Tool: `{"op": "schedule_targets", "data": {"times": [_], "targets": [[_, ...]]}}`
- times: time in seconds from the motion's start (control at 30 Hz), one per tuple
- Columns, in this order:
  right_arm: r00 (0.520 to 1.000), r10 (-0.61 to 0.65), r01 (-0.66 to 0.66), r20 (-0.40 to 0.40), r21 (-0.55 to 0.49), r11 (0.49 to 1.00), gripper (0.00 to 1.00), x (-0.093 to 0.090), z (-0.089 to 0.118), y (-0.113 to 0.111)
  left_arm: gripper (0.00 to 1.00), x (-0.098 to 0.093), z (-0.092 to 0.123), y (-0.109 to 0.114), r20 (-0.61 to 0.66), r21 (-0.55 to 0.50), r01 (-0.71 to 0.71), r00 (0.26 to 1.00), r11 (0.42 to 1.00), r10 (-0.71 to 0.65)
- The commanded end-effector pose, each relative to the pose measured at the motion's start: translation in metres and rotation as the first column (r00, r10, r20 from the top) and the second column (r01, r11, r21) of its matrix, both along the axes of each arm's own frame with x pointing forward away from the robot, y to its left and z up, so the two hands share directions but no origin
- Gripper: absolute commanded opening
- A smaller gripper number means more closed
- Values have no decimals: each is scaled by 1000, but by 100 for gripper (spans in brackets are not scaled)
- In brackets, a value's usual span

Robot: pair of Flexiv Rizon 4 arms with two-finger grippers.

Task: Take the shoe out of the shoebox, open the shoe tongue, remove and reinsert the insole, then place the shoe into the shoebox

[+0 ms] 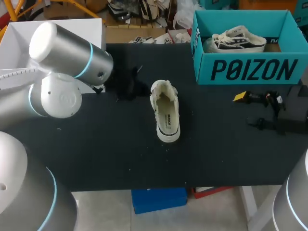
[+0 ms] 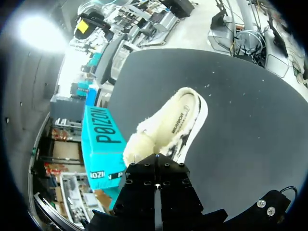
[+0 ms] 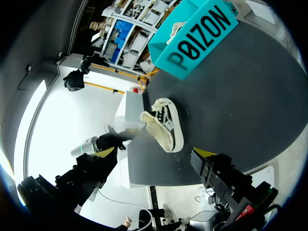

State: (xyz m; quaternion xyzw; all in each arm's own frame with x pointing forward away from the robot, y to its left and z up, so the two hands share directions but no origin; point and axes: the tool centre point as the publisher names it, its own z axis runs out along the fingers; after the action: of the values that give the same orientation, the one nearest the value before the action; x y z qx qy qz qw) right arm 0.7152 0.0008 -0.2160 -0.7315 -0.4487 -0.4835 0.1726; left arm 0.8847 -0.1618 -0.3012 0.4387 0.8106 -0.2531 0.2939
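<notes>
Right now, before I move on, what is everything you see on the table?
Table: one, black.
Shoebox: one, teal, open, far right of the table.
Boxed shoe: one, white with dark trim, inside the shoebox.
Loose shoe: one, cream with dark sides, mid-table, opening up.
Left gripper: one, black, close by the loose shoe's fleecy end; contact unclear.
Right gripper: one, yellow-tipped, open and empty, at the table's right side.
</notes>
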Motion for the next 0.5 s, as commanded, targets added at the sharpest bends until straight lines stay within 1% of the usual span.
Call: {"op": "schedule_targets", "data": {"times": [0.03,0.17,0.33,0.5], "targets": [[1000,-1,1,-2,-2,1000,100,1,0,2,0,17,-8,5,79,-206,-128,986,970,147],[1000,-1,1,-2,-2,1000,100,1,0,2,0,38,-8,3,94,-205,-164,978,965,186],[1000,-1,1,-2,-2,1000,100,1,0,2,0,60,-14,-7,97,-180,-161,979,971,180],[1000,-1,1,-2,-2,1000,100,1,0,2,0,68,-16,-21,91,-176,-129,985,976,146]]}}
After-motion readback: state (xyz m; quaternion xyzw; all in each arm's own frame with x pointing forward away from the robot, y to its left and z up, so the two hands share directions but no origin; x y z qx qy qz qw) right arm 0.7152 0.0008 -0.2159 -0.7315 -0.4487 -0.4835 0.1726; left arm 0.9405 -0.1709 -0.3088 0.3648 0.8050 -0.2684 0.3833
